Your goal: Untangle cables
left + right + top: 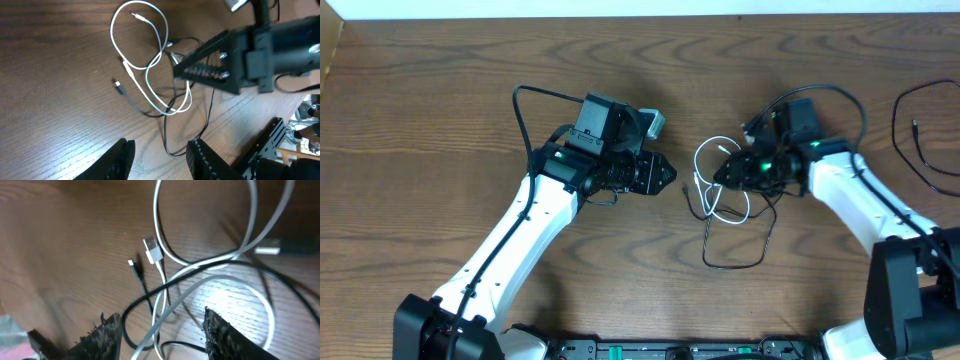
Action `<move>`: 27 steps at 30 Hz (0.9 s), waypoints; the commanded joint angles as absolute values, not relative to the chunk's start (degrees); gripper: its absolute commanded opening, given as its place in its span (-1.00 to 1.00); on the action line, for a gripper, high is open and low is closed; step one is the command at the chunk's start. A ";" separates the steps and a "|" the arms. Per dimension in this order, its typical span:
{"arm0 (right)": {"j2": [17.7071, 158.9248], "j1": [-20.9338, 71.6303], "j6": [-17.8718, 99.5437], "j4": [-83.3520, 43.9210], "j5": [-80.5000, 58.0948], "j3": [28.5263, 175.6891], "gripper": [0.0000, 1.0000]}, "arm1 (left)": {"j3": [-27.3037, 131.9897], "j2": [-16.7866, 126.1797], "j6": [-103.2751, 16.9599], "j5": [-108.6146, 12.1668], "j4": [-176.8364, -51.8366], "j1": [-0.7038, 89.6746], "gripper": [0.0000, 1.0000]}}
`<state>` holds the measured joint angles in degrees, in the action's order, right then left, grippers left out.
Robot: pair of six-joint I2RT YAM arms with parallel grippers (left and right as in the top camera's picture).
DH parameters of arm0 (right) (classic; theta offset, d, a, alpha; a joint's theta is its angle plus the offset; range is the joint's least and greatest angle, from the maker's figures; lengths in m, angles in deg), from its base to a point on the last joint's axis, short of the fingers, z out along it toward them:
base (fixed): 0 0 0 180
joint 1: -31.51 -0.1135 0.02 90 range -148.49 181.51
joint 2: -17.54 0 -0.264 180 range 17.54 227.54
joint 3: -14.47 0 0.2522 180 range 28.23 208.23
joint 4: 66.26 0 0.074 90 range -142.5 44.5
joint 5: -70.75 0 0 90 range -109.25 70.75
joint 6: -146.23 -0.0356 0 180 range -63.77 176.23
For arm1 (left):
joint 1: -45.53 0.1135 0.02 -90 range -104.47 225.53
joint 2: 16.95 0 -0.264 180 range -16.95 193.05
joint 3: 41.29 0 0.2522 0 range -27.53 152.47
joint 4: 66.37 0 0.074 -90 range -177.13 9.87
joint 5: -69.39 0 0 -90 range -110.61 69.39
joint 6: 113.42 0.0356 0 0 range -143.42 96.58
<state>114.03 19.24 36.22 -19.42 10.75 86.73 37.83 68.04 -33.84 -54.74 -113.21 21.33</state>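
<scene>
- The brown wood-grain bench (420, 120) carries the tangle a little right of its middle, between the two arms.
- The thin white cord (155, 215) lies in a rough figure-eight, with one loop toward the far side and a smaller one toward the near side.
- The thin black cord (150, 295) crosses the white cord where its loops meet. From there it trails toward the robot's base in a wide, slack loop.
- The white flat plug (152, 250) rests on the wood inside the tangle. The small black plug tip (132, 264) lies just beside it, apart from it.
- The right gripper (160, 316) sits low over the tangle. Its jaws are spread, and both cords run across the gap between them. Neither cord looks pinched.
- In the left wrist view, the right gripper's toothed fingers (205, 72) point into the spot where the cords cross.
- The left gripper (667, 173) is just to the robot's left of the tangle, pointing toward it and apart from the cords. Its jaws are parted with part of the black cord's loop showing between them, on the wood below.
- Another thin black wire (895, 120) curves in an open loop near the bench's right edge, well apart from the tangle.
</scene>
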 commanded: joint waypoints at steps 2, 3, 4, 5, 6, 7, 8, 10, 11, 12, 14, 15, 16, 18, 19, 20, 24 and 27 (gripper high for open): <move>114.14 16.44 30.06 -19.94 5.09 85.84 -0.08 | 37.20 68.46 -32.94 -54.39 -113.54 21.33 -0.21; 114.14 16.09 30.08 -19.86 4.70 85.84 -0.10 | 37.20 68.46 -32.94 -54.39 -113.54 21.33 -0.21; 114.12 15.90 30.08 -19.73 4.63 85.84 -0.11 | 37.20 68.46 -32.94 -54.39 -113.54 21.33 -0.21; 114.14 15.72 30.08 -19.70 4.63 85.81 -0.13 | 37.20 68.46 -32.94 -54.39 -113.54 21.33 -0.21; 114.14 15.63 30.08 -19.66 4.63 85.81 -0.15 | 37.20 68.46 -32.94 -54.39 -113.54 21.33 -0.21; 114.14 15.52 30.08 -19.55 4.63 85.81 -0.18 | 37.20 68.46 -32.94 -54.39 -113.54 21.33 -0.21; 114.12 15.48 30.08 -19.44 4.63 85.81 -0.22 | 37.20 68.46 -32.94 -54.39 -113.54 21.33 -0.21; 114.14 15.48 30.08 -19.14 4.48 85.81 -0.29 | 37.20 68.46 -32.94 -54.39 -113.54 21.35 -0.21; 114.12 15.48 30.06 -18.83 3.87 85.81 -0.31 | 37.20 68.46 -32.94 -54.39 -113.54 21.35 -0.21; 114.14 15.48 30.06 -18.52 3.10 85.81 -0.34 | 37.20 68.46 -32.94 -54.39 -113.54 21.33 -0.21; 114.14 15.48 30.06 -17.69 1.24 85.81 -0.48 | 37.20 68.46 -32.94 -54.39 -113.54 21.33 -0.21; 114.12 15.48 30.08 -17.19 0.31 85.81 -0.51 | 37.20 68.46 -32.94 -54.39 -113.54 21.33 -0.21; 114.14 15.48 30.08 -16.82 -0.39 85.79 -0.53 | 37.20 68.46 -32.94 -54.41 -113.54 21.33 -0.21; 114.14 15.35 30.10 -16.25 -1.90 85.62 -0.55 | 37.20 68.46 -32.94 -54.39 -113.56 21.33 -0.21; 114.14 15.24 30.10 -16.08 -2.67 85.40 -0.55 | 37.20 68.46 -32.94 -54.41 -113.54 21.33 -0.21; 114.14 15.06 30.10 -16.05 -3.59 85.03 -0.55 | 37.20 68.46 -32.94 -54.41 -113.56 21.33 -0.21; 114.14 14.74 30.04 -17.67 -5.81 82.45 -0.56 | 37.20 68.46 -32.94 -54.41 -113.58 21.33 -0.21; 114.14 14.63 30.06 -20.62 -5.60 80.26 -0.60 | 37.20 68.46 -32.94 -54.39 -113.60 21.33 -0.21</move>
<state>114.03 15.06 30.54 -19.49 -3.72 82.03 37.83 68.04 -33.84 -54.74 -113.34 21.33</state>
